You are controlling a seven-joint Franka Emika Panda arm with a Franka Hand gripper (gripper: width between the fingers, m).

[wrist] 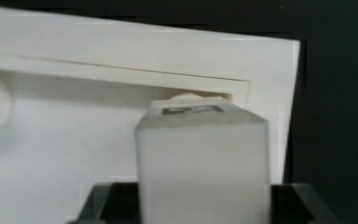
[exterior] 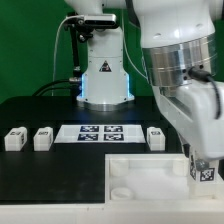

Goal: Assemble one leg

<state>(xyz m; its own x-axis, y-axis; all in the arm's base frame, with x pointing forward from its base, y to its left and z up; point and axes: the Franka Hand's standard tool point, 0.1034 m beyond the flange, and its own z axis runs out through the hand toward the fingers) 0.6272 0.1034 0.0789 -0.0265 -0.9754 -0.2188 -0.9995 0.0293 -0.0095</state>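
The Panda arm fills the exterior view's right, above a black table. Below it lies the large white square tray-like piece. Behind that piece sits the marker board, with three loose legs in the same row. The gripper is clamped on the leg, holding it at the tray-like piece's corner on the exterior view's right. Whether the two touch is unclear.
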